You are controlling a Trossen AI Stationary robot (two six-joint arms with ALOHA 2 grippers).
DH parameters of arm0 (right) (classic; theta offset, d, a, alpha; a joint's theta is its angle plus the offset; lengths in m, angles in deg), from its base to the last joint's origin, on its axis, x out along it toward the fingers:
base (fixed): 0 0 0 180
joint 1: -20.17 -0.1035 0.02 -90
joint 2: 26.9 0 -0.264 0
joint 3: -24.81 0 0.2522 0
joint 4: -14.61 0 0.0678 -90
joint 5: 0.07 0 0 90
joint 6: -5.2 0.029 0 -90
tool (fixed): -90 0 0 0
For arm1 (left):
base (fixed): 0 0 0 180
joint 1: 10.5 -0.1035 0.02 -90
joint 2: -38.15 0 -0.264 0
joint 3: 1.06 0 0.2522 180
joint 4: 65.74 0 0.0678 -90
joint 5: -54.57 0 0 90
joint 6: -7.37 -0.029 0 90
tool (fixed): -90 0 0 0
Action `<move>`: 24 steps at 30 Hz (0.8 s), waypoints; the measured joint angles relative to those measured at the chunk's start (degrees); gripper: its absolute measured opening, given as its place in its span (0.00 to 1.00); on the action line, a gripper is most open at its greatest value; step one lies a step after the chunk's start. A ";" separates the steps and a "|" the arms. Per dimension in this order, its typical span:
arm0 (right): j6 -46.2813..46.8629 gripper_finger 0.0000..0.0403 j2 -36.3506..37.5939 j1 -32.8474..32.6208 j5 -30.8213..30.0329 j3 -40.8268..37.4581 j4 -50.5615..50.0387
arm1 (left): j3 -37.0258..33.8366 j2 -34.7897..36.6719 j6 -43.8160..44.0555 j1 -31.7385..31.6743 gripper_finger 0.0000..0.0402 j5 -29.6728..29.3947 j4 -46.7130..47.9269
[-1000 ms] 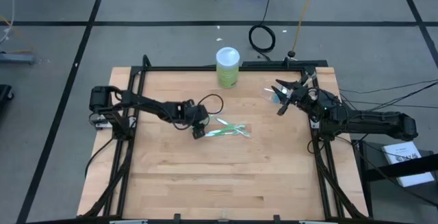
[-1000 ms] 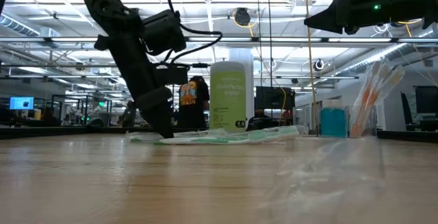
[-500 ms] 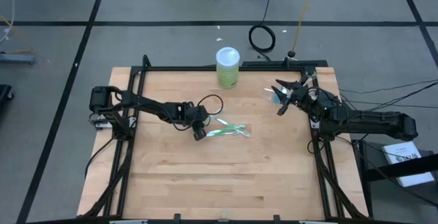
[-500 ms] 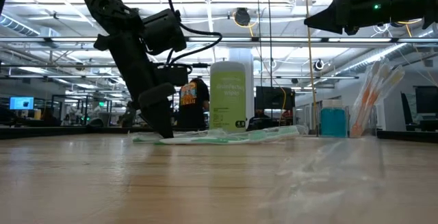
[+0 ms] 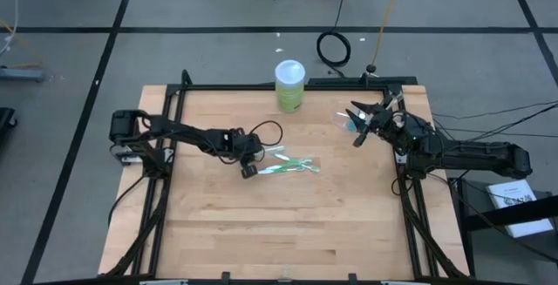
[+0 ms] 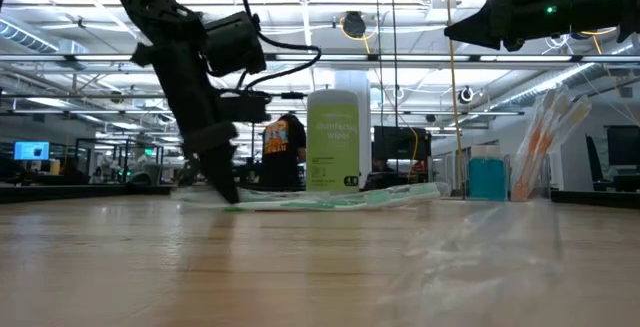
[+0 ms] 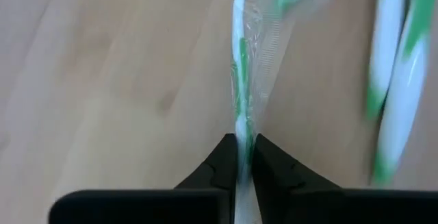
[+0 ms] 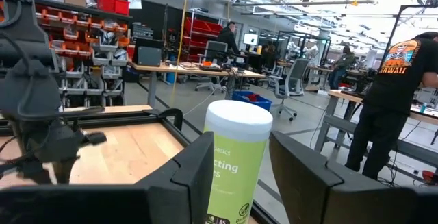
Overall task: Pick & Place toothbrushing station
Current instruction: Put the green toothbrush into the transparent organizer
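Several green-white toothbrushes (image 5: 294, 164) in clear wrappers lie flat at the middle of the table. My left gripper (image 5: 248, 171) is at their left end, shut on one green-white toothbrush (image 7: 241, 80). The other toothbrushes (image 7: 397, 94) lie beside it. At the far right stands a clear cup (image 6: 545, 162) with pink-white toothbrushes leaning in it, and a teal tube (image 6: 487, 179) next to it. My right gripper (image 5: 357, 126) hangs open, raised above the table beside the cup, holding nothing. My left gripper pinches the toothbrush's left end (image 7: 242, 131), wrapper included, between its two fingertips (image 7: 222, 159). The fingers slant down from the table's left and lie along the toothbrush. The rest of the toothbrush lies on the table (image 6: 330, 203).
A lime-green cylinder with a white lid (image 5: 289, 84) stands at the table's far edge, behind the toothbrushes. A black frame (image 5: 179, 102) runs around the wooden table. The near half of the table (image 5: 288, 233) is bare wood. People stand in the room beyond.
My left gripper has shut on the end of the green-white toothbrush and has shifted slightly toward the table's left edge. The right arm has kept still.
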 joint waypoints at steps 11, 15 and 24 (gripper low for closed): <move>1.51 0.34 -0.13 -0.02 0.02 0.00 0.04 | 0.14 12.45 -13.54 -1.78 0.06 -3.41 -8.44; 1.55 0.34 -1.12 -0.02 0.02 0.00 0.22 | 0.21 13.97 -21.42 -4.55 0.06 7.38 -19.95; 2.93 0.40 -11.44 -0.03 6.38 -0.02 10.66 | 0.21 6.22 -21.56 -10.37 0.06 27.94 -48.37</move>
